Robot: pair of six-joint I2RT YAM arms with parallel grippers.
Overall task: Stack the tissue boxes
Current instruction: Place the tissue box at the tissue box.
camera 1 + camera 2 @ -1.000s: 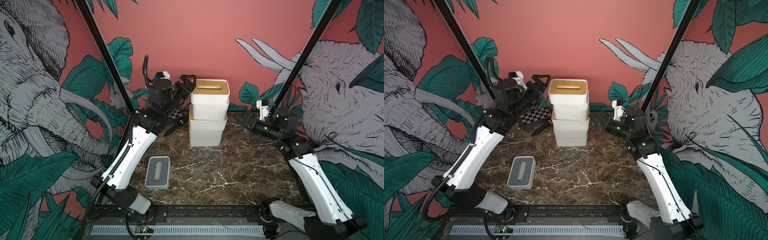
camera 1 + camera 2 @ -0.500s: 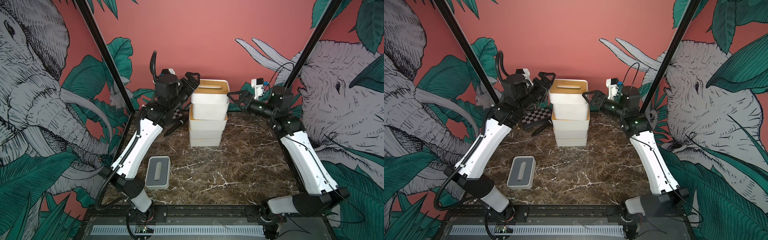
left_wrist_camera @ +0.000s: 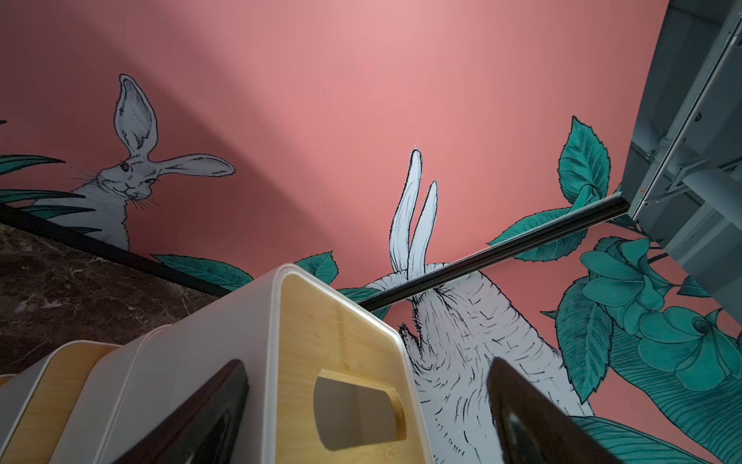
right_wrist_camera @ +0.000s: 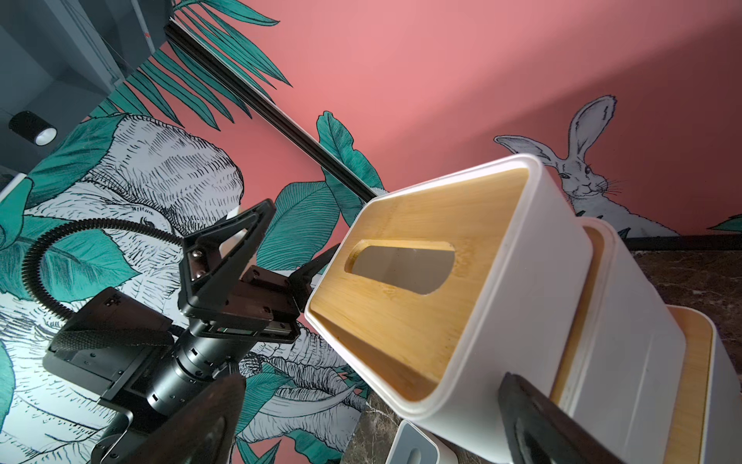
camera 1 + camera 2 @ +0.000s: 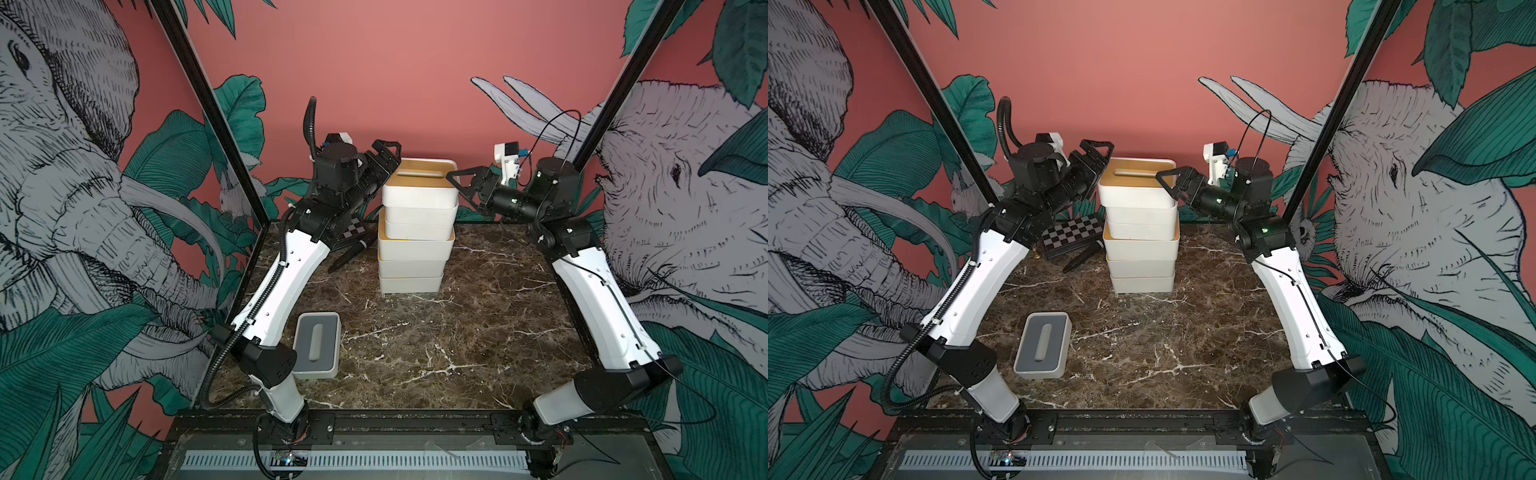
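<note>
Top tissue box (image 5: 419, 195) stands flanked by spread left fingers (image 3: 200, 418) and right fingers (image 4: 542, 422).

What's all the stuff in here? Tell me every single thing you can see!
stacked tissue boxes: about six, white, bamboo lid on top, back middle of the table
loose tissue box: one, white with grey lid, front left, flat on the table
chessboard case: one, black-and-white checks, left of the stack
marker pen: one, black, lying beside the case
table: one, dark brown marble
walls: pink, with elephants, rabbits and green leaves
left arm, right arm: two, white and black, either side
left gripper: one, black, open at the top box's left end
right gripper: one, black, open at its right end
</note>
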